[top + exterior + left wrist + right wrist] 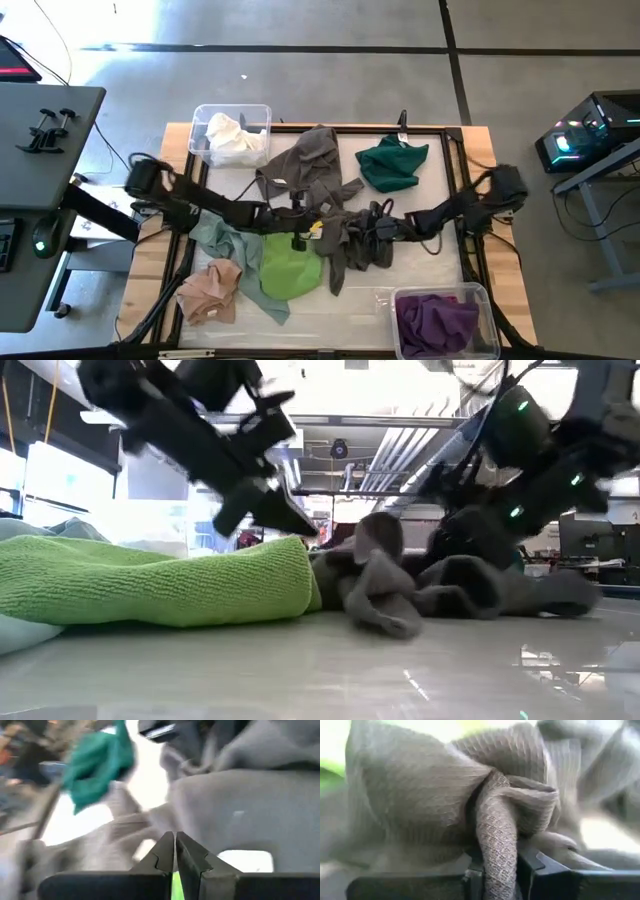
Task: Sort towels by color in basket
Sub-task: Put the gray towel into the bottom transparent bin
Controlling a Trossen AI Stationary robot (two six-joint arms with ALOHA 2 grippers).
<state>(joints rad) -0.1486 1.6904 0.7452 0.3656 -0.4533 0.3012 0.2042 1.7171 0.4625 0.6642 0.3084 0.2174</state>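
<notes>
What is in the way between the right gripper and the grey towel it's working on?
Nothing visible. The right gripper is already shut on a fold of the grey towel at the table's middle. The left gripper, shut and empty, sits close beside the same grey heap.

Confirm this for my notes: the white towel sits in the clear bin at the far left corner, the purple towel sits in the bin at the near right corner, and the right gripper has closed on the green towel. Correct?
Not quite. The right gripper has closed on a grey towel, not the green one; the right wrist view shows grey cloth pinched between its fingers. The white towel and the purple towel sit in their bins as you said.
</notes>
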